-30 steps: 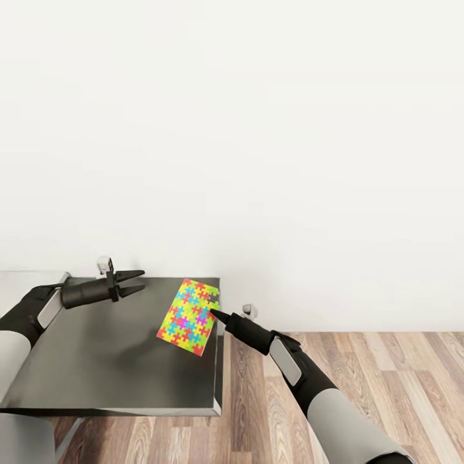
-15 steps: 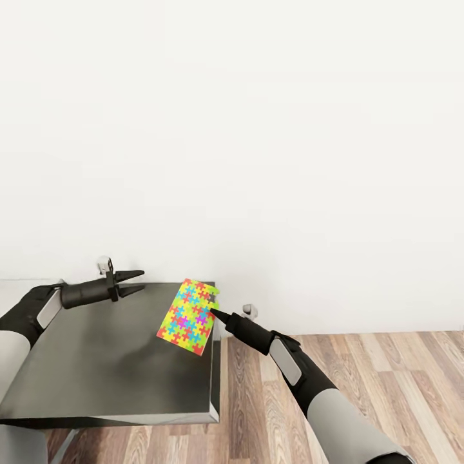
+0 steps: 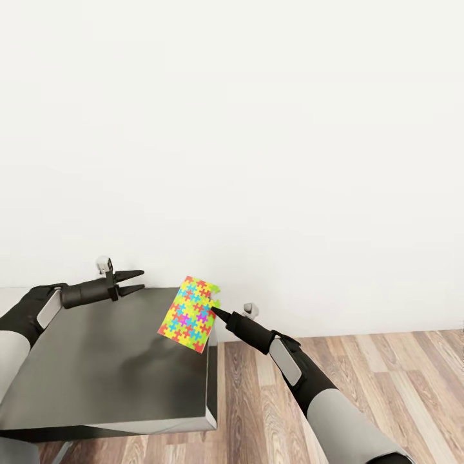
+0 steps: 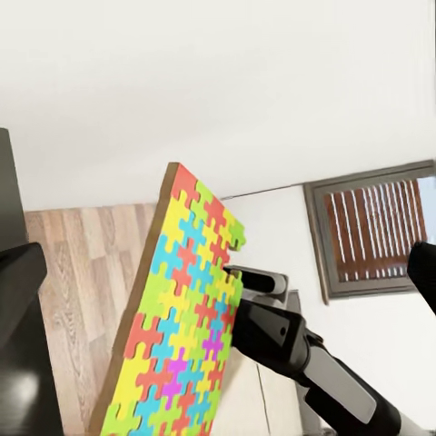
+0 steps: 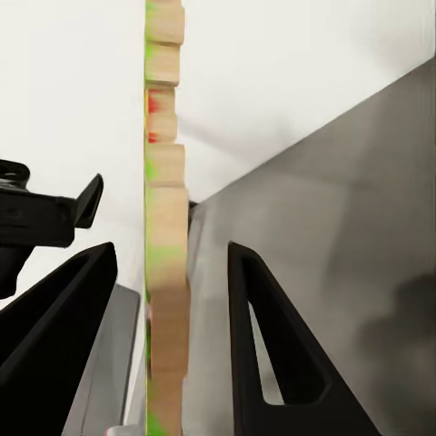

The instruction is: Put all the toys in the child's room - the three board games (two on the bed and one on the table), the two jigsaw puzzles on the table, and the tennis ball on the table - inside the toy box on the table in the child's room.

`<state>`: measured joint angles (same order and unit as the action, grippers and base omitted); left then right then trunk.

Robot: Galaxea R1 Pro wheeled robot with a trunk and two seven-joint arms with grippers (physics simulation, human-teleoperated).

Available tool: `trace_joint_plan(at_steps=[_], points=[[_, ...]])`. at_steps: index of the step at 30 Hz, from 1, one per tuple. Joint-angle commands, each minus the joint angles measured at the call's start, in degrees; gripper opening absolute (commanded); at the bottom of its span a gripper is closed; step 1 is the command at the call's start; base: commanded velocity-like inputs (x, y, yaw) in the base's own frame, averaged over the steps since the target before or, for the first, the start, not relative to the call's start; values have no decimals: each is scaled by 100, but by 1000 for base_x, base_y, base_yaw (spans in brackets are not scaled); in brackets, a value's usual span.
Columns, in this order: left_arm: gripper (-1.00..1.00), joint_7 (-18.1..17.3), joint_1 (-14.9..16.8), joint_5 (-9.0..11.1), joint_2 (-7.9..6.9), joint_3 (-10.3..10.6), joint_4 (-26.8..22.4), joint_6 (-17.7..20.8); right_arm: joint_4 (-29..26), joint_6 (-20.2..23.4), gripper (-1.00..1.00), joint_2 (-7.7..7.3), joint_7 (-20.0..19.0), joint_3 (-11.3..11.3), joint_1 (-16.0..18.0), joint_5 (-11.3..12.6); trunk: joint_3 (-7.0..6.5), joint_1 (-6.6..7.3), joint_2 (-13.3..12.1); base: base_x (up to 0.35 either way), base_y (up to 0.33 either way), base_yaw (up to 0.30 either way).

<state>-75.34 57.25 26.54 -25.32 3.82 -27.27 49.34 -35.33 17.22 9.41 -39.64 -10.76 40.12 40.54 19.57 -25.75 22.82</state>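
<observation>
Right gripper [image 3: 214, 312] clasps the thin multicoloured jigsaw puzzle [image 3: 189, 313], now raised clear of the dark-grey tabletop [image 3: 109, 361]; left gripper [image 3: 137, 281], at nine o'clock, remains spread, unladen.

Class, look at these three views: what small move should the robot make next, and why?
Probably raise the right pincer a little, grip unchanged. It holds the thin flat multicoloured jigsaw puzzle by one edge, tilted just above the corner of the dark grey tabletop. More height should clear that corner before carrying it off. The left pincer is open and empty.
</observation>
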Motion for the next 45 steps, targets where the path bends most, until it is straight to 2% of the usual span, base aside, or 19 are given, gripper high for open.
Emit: trace_joint_plan(at_steps=[1, 18, 45], points=[[100, -15, 6, 46, -8, 43, 3, 10, 0, 49, -100, -1, 1, -5, 4, 59, 0, -4, 10, 0, 0, -78], [100, -25, -3, 51, 0, 48, 3, -60, -1, 43, -100, 4, 2, -12, 4, 59, -161, -4, 10, 0, 0, -52], [100, -25, -11, 53, 18, 49, -15, -72, -9, 36, -100, 9, -1, -23, 4, 59, -419, -4, 10, 0, 0, 27]])
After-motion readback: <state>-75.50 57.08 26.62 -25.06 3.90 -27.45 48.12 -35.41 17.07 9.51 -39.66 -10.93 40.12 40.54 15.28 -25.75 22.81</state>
